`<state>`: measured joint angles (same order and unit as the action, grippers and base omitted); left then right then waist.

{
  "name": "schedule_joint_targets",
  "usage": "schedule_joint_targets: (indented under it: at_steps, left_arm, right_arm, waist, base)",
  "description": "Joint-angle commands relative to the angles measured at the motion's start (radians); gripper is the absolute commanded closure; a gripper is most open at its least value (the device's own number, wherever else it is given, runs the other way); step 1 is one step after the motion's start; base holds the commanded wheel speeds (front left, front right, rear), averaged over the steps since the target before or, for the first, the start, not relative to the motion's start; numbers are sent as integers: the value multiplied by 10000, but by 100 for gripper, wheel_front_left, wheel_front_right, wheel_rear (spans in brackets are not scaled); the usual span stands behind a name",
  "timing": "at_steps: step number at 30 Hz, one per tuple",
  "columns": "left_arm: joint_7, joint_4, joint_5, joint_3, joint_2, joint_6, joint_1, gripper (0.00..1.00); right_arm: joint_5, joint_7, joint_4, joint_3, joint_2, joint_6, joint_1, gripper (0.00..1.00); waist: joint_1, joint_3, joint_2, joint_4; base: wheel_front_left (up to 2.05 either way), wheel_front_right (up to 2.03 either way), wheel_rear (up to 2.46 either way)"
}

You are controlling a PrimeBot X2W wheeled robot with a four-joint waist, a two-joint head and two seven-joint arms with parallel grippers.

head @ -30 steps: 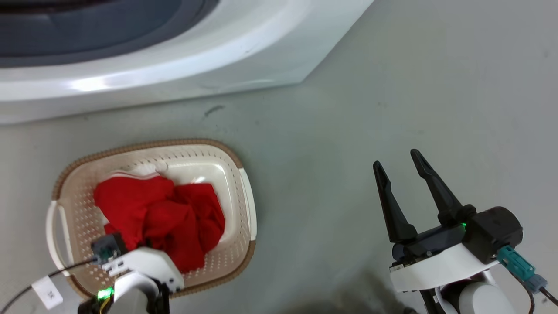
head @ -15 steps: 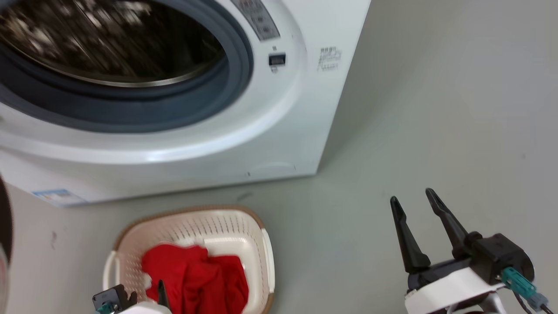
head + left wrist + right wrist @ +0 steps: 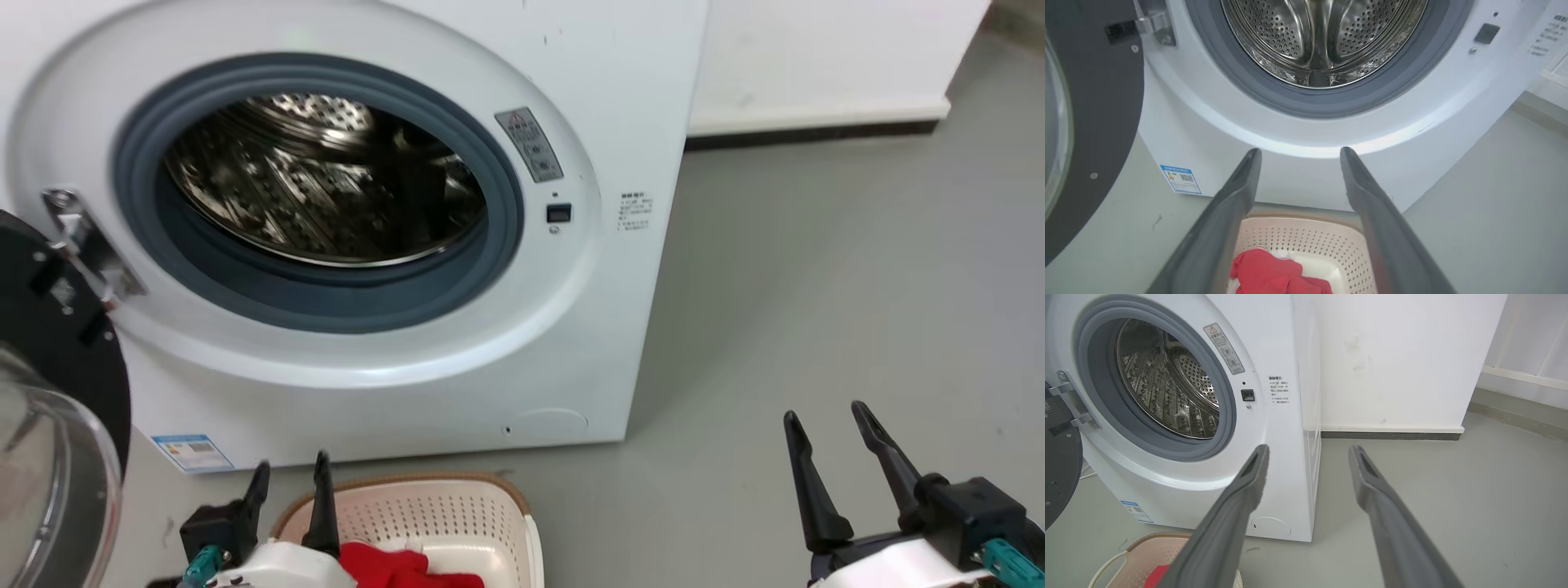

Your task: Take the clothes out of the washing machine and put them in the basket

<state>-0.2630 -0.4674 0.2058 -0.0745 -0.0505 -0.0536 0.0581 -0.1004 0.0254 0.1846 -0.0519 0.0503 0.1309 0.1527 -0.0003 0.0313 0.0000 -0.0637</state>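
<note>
The red clothes (image 3: 408,569) lay in the basket (image 3: 445,516) on the floor (image 3: 816,286), just before the washing machine (image 3: 629,327). The left gripper (image 3: 291,461), above the basket, and the right gripper (image 3: 824,412) both had their fingers spread apart and held nothing.

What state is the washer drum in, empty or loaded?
Empty, as far as visible: the drum shows bare perforated steel, and the red clothes lie in the basket.
</note>
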Motion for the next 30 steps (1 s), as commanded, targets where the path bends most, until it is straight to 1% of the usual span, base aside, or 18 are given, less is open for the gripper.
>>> schedule_joint_targets:
  at_steps: [1, 8, 12, 16, 21, 30]
  left_arm:
    - [-25, 546, -218, 74, 3, -69, -202, 0]
    - [-25, 3001, -979, 388, -121, -201, -543, 0]
    - [-24, 3891, -1287, 574, -199, -149, -985, 0]
    - [104, 4297, -1369, 708, -223, -87, -1552, 0]
    - [316, 4368, -1267, 802, -181, 39, -2109, 0]
    - [468, 4420, -1177, 870, -244, 133, -2116, 0]
  right_arm:
    - [62, -57, 124, 63, -3, -3, 190, 0]
    - [190, -210, 367, 542, -2, -3, 512, 0]
    - [301, -246, 429, 717, -2, -3, 620, 0]
    - [328, -246, 417, 806, -2, -3, 741, 0]
    - [292, -284, 404, 756, -3, -3, 940, 0]
    - [267, -305, 377, 686, -2, -3, 1014, 0]
  waist:
    - [3, -363, 0, 202]
    - [3, -724, 0, 497]
    - [3, -889, 0, 588]
    - [3, -992, 0, 614]
    - [3, -1063, 0, 581]
    - [3, -1136, 0, 551]
  base:
    - [0, 0, 0]
    - [0, 0, 0]
    - [0, 0, 0]
    - [0, 0, 0]
    - [0, 0, 0]
    - [0, 0, 0]
